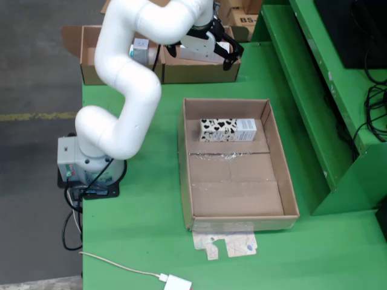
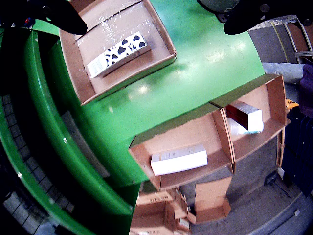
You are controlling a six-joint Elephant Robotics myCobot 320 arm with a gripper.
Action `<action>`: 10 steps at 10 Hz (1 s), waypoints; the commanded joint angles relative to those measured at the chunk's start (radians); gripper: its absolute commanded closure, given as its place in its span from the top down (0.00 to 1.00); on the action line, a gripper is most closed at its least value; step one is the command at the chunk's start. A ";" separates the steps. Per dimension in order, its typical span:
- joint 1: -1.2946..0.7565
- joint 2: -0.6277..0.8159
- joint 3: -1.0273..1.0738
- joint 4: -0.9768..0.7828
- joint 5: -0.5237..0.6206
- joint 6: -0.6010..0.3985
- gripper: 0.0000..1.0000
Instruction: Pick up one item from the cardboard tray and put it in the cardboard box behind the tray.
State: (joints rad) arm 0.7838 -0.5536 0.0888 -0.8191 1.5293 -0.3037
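A white carton (image 2: 179,159) lies flat (alone) in the cardboard box (image 2: 217,131).

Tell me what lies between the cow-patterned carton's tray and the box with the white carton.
Only bare green table between tray and box, seen in the gripper-mounted view.

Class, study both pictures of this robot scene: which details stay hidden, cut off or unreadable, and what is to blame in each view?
- View from above: the arm covers part of the boxes behind the tray.
- Same view: the hand is dark and small; its opening is unclear.
- View riding on the hand: only fingertips show, cut by the top edge.
- Both views: print on the cow-patterned carton is too small.
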 commanded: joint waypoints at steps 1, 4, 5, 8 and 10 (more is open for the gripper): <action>-1.212 -0.114 1.132 -1.151 0.126 -0.700 1.00; -1.636 -0.163 0.975 -0.977 0.169 -0.994 1.00; -1.768 -0.210 0.969 -0.947 0.189 -1.070 1.00; -1.768 -0.210 0.969 -0.947 0.189 -1.070 1.00; -1.768 -0.210 0.969 -0.947 0.189 -1.070 1.00</action>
State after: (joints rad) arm 0.3143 -0.7714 0.3114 -1.0414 1.7118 -0.7730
